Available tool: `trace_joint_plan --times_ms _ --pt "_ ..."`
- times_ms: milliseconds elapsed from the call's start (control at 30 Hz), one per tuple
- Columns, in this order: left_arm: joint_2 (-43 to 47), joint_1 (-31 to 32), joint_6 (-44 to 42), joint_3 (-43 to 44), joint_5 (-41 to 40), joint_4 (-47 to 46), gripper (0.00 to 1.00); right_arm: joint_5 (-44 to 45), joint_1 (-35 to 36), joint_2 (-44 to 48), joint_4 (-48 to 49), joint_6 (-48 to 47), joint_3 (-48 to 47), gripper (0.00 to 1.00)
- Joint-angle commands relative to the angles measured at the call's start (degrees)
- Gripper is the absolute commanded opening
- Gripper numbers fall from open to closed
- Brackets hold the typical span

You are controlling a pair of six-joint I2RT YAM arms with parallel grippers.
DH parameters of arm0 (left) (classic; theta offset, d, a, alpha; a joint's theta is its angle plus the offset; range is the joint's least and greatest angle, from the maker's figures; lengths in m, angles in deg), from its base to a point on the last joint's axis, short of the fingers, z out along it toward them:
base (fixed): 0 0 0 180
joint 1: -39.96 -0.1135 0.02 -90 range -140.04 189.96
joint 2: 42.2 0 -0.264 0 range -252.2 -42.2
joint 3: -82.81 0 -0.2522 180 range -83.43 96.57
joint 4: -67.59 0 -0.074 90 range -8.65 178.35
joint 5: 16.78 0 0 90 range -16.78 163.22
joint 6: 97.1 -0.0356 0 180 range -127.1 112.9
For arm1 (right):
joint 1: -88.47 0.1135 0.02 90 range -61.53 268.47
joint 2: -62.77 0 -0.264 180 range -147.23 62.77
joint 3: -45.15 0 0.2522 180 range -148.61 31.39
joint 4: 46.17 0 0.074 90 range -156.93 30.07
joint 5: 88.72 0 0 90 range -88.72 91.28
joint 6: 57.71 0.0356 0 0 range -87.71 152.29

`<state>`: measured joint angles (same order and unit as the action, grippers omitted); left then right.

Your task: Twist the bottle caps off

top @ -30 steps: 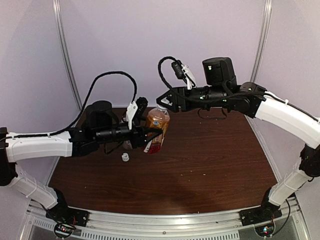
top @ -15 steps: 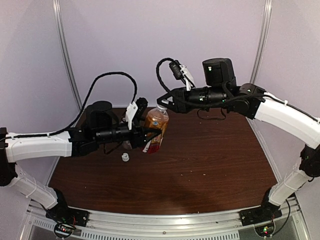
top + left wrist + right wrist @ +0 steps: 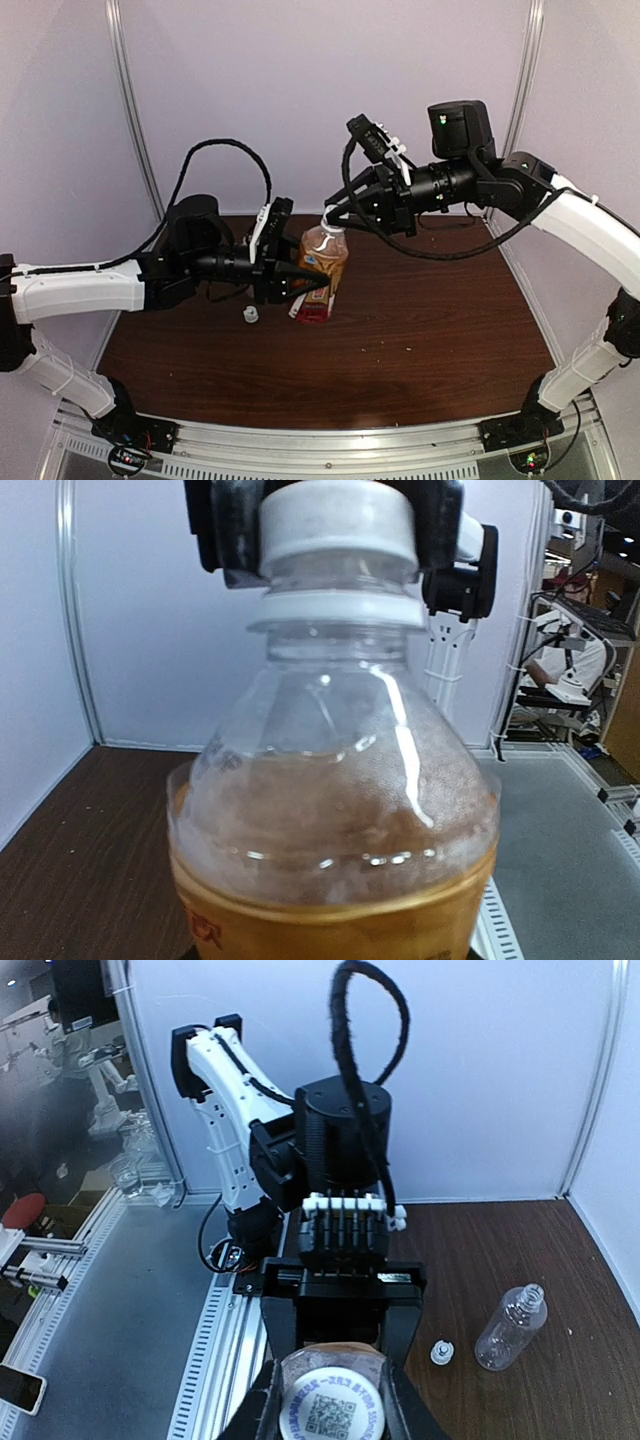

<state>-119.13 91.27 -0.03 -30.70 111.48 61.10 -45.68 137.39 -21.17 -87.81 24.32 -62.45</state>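
Amber bottle [image 3: 322,262] held aloft, probably light, as it looks empty; left gripper [image 3: 300,283] clamped round its thin, slick, likely yielding body, right gripper [image 3: 335,212] closed on the stiff white cap [image 3: 337,520] (the sensible hold for twisting).

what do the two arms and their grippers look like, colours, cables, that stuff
Both arms have white shells, left arm and right arm, with black joints and wrists. The left gripper and right gripper are black with tapered fingers. A black braided cable loops over each wrist.
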Motion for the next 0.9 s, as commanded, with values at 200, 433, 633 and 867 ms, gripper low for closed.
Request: trace_joint_plan --times_ms 200,433,633,867 --pt "-2.41 -0.51 3.44 3.91 20.07 -5.89 0.14 -16.60 -1.81 -3.32 -15.31 -17.64 -8.40 0.04" --pt "-2.88 -0.64 4.37 4.05 20.42 -6.42 0.14 -16.06 -1.91 -3.33 -14.54 -15.87 -7.65 0.12" --pt "-2.69 -1.09 4.31 4.04 18.60 -5.91 0.14 -10.84 -1.91 -2.29 -8.64 -9.03 -5.05 0.29" --pt "-2.79 -1.39 4.27 3.98 16.89 -5.51 0.14 -8.69 -1.91 -1.27 -6.64 -5.56 -4.06 0.43"
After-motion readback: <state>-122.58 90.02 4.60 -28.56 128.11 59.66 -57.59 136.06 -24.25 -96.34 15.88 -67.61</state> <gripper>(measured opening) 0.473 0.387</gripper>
